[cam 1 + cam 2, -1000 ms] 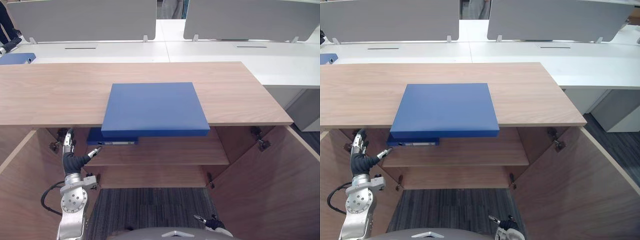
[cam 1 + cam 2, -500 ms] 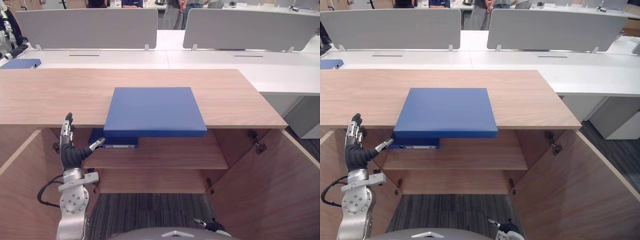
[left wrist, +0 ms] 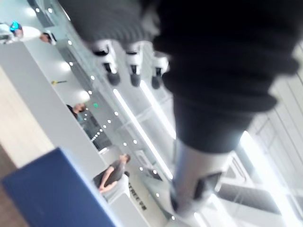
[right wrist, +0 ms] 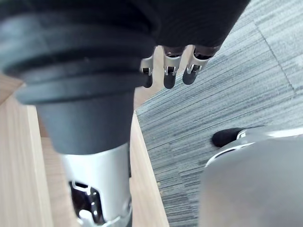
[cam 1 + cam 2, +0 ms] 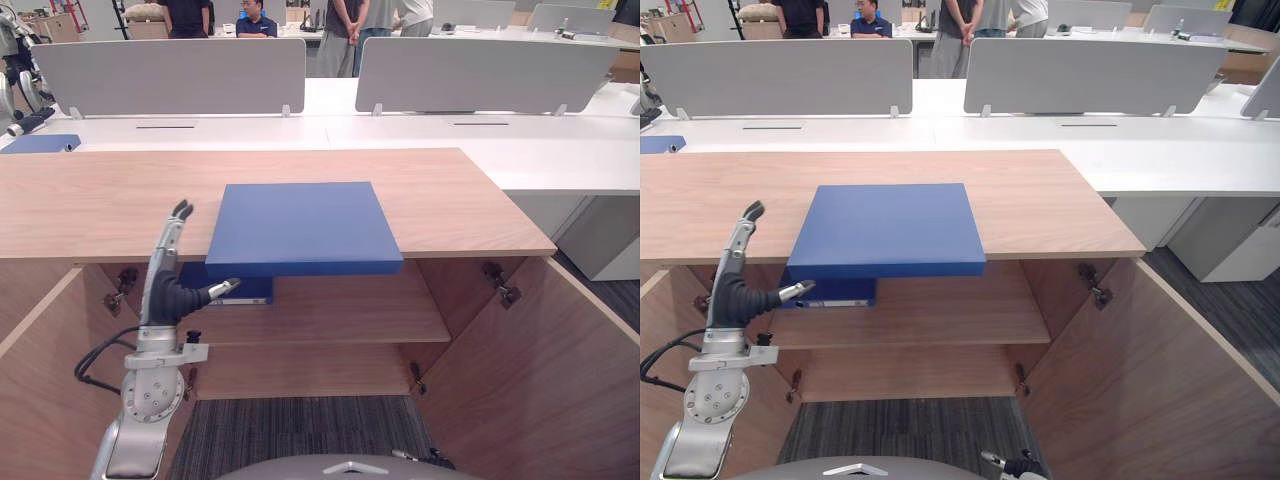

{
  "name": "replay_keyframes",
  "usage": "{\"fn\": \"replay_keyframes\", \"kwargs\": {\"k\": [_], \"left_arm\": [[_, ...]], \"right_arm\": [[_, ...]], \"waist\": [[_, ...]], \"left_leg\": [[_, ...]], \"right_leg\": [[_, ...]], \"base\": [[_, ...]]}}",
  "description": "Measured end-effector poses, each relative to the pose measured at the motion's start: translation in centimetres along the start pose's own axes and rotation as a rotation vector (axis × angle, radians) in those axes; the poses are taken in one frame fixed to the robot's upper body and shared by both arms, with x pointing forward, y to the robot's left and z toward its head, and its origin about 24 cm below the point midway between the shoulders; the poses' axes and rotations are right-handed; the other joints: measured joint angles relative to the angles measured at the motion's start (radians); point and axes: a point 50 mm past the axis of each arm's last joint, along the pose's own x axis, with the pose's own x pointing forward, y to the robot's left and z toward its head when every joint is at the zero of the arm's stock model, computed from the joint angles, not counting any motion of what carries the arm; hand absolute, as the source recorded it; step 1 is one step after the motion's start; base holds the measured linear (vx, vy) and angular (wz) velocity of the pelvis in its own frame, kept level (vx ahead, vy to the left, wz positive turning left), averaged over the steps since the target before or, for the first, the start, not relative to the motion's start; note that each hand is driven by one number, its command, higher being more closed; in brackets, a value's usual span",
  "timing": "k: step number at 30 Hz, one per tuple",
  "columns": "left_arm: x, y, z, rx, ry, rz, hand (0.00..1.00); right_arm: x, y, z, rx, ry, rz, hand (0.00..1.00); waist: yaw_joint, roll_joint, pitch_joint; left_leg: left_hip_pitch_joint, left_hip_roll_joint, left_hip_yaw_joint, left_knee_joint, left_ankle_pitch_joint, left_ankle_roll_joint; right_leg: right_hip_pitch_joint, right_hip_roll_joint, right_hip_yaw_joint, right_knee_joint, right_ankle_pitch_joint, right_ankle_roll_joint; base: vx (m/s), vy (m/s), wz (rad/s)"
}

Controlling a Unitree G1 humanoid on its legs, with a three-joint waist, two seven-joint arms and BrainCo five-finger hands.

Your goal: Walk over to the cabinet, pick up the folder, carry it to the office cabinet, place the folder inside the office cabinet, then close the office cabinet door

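Observation:
A blue folder lies flat on the wooden cabinet top, its front edge overhanging the open cabinet. My left hand is raised just left of the folder, open, with straight fingers reaching above the top's front edge and the thumb pointing toward the folder without touching it. The left wrist view shows the folder's corner past the fingers. My right hand hangs low over the carpet, fingers relaxed and holding nothing; its tips peek in at the bottom of the right eye view.
A second blue folder lies on the upper shelf inside. Both cabinet doors stand open, left and right. White desks with grey dividers lie behind, with a third blue folder and people standing beyond.
My left hand has risen from below the cabinet top's edge to beside the folder. The camera has tilted up, so the right hand appears closer to the bottom edge.

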Motion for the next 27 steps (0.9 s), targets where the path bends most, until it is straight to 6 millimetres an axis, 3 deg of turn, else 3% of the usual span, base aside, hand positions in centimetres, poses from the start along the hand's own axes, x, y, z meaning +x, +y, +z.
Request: {"fn": "replay_keyframes", "kwargs": {"k": [13,27], "left_arm": [[0.9,-2.3,1.5,0.163,-0.174,-0.173,0.0],[0.3,-5.0,0.1,0.295,-0.166,-0.298,0.0]], "right_arm": [[0.1,-0.7,-0.1,-0.027,0.008,-0.012,0.0],[0.1,-0.5,0.1,-0.039,0.003,-0.007,0.0]], "waist": [[-0.029,0.009,0.003],[-0.056,0.004,0.006]], "left_leg": [[0.035,-0.009,0.012,-0.037,0.012,0.003],[0.035,-0.01,0.008,-0.043,0.007,0.004]], "right_leg": [[0.016,-0.001,0.01,-0.044,0.009,-0.004],[0.038,-0.001,-0.005,-0.083,0.026,0.002]], "base": [[-0.01,-0.004,-0.03],[0.0,-0.006,0.02]]}}
